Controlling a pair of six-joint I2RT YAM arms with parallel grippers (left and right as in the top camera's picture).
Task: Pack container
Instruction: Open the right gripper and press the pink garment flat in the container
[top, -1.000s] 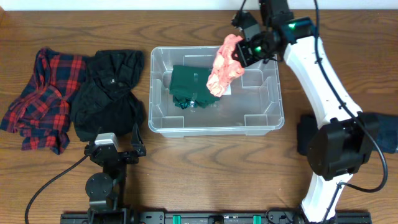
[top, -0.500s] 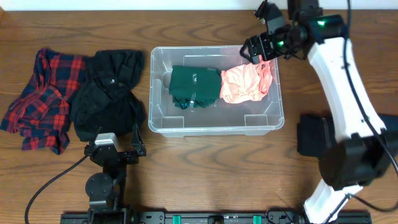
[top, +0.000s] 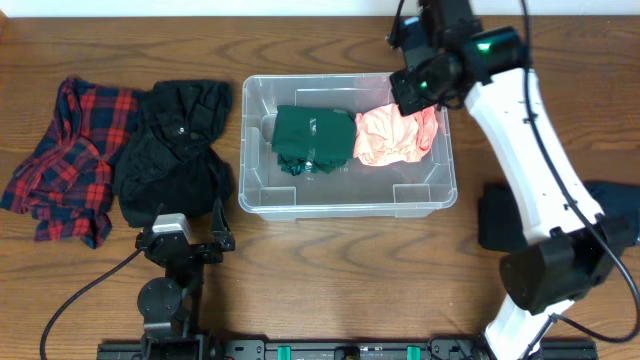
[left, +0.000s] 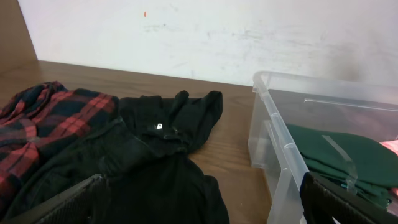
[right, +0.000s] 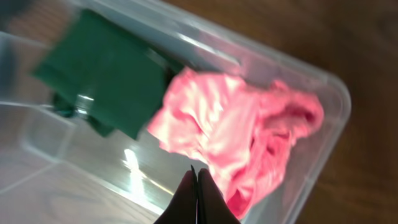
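Note:
The container (top: 340, 208), a clear plastic bin, stands mid-table. Inside lie a folded green garment (top: 312, 137) on the left and a crumpled pink garment (top: 395, 135) on the right. My right gripper (top: 412, 85) is shut and empty, above the bin's far right corner. In the right wrist view its closed fingertips (right: 197, 177) hover beside the pink garment (right: 242, 137), with the green garment (right: 106, 81) and the bin rim (right: 323, 143) in sight. My left gripper (top: 187, 222) is open and empty near the table's front. Its fingers (left: 199, 208) frame a black garment (left: 155, 155).
A black garment (top: 175, 150) and a red plaid shirt (top: 70, 160) lie left of the bin. Dark blue cloth (top: 495, 215) lies at the right behind the right arm's base. A white wall (left: 199, 31) backs the table.
My right gripper lowered the pink garment into the bin's right side, let it go, then shut and rose above the bin. The left arm has not moved.

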